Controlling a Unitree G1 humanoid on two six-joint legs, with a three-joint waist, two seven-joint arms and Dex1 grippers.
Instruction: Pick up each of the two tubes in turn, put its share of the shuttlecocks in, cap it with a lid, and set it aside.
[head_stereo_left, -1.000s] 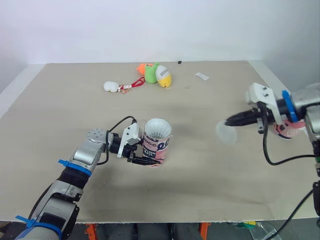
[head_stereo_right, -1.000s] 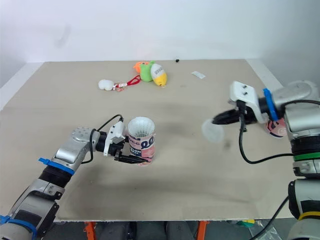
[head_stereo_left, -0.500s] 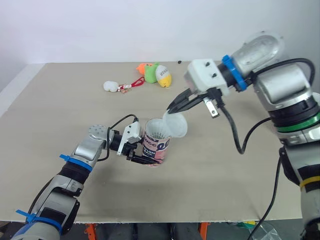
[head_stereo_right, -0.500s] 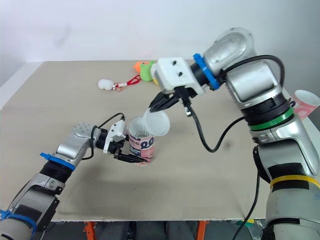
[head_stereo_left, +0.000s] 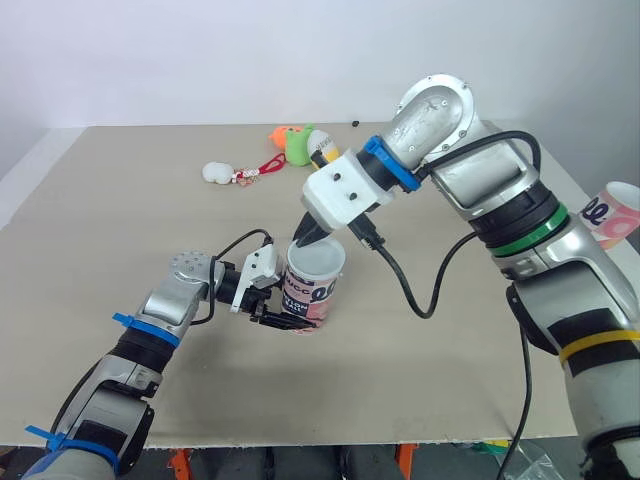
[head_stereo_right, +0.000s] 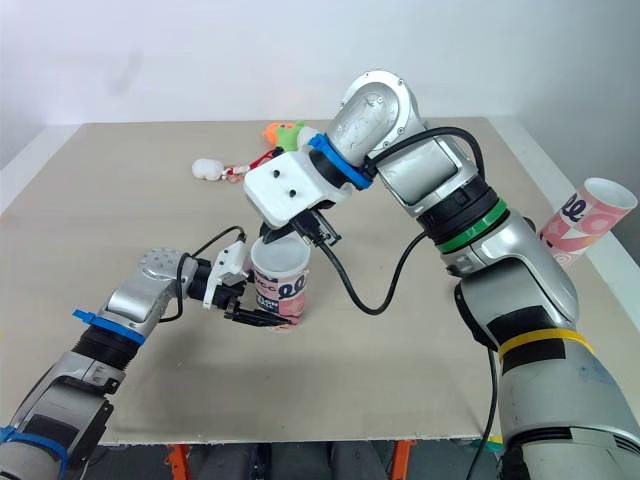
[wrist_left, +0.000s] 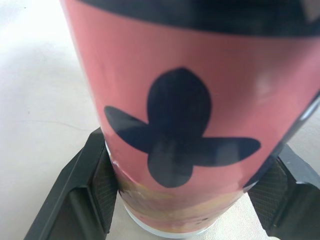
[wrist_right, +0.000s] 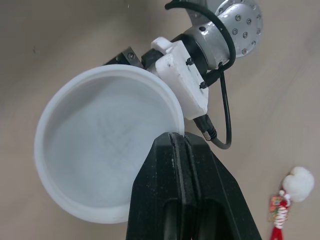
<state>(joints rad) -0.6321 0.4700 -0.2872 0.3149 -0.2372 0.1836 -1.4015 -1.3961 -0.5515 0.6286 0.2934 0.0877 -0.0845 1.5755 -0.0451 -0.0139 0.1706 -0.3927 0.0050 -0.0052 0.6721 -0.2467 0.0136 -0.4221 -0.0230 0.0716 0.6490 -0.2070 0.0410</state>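
1. The tube (head_stereo_left: 312, 292), pink with dark print, is stood upright on the table (head_stereo_left: 120, 230), a little left of the middle and toward the near side.
2. The tube is clamped low on its body by the left gripper (head_stereo_left: 287, 318). One black finger (wrist_left: 85, 185) is pressed to each side of it, just above the base.
3. A white, half-clear lid (head_stereo_left: 317, 262) is placed over the mouth of the tube. Whether it is pressed fully home cannot be told.
4. The lid is held at its rim by the right gripper (wrist_right: 176, 141). The two fingers are closed tight together on the edge, and the arm is reached in from the far right, above the tube.
5. A second tube (head_stereo_right: 582, 222), of the same pink print, is seen tilted at the right edge of the table with its mouth covered by a white lid, well apart from the first.
6. At the far side a white plush charm (head_stereo_left: 216, 172) on a red cord is laid, and just right of it a group of green, orange and yellow toys (head_stereo_left: 298, 146), partly hidden by the right arm.
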